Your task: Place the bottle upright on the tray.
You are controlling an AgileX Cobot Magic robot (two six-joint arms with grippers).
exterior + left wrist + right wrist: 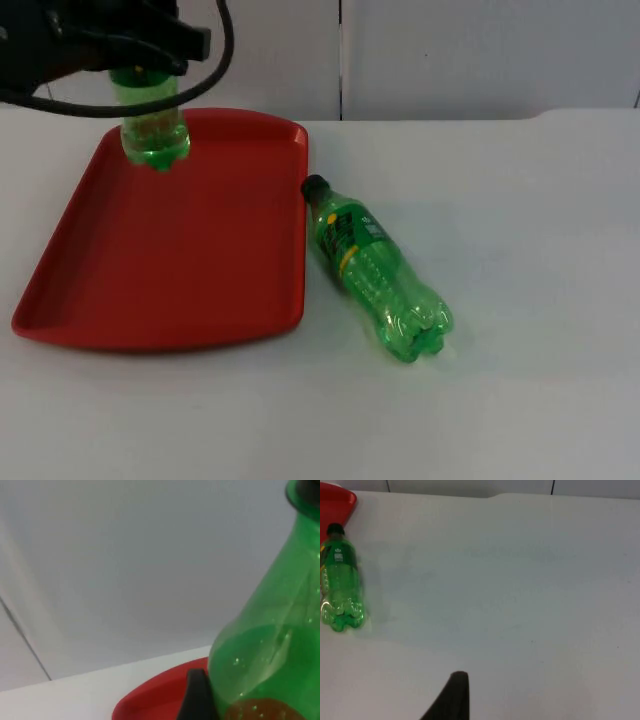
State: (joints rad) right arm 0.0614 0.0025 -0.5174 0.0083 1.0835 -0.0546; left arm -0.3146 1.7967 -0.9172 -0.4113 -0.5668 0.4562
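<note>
i had the left gripper (140,62) pinching a green bottle (153,125) by its upper body, hanging upright at about eleven o'clock over the red tray (170,250); i judged the clean way was to lower it straight until the base sat flat on the tray floor, then part the fingers slowly so it would not tip. a second green bottle (375,270) lay on its side on the white table (520,300) just beside the tray's three o'clock edge, its green and yellow label too small to read. the right arm waited, and i could not tell how its gripper (451,697) fingers stood.
</note>
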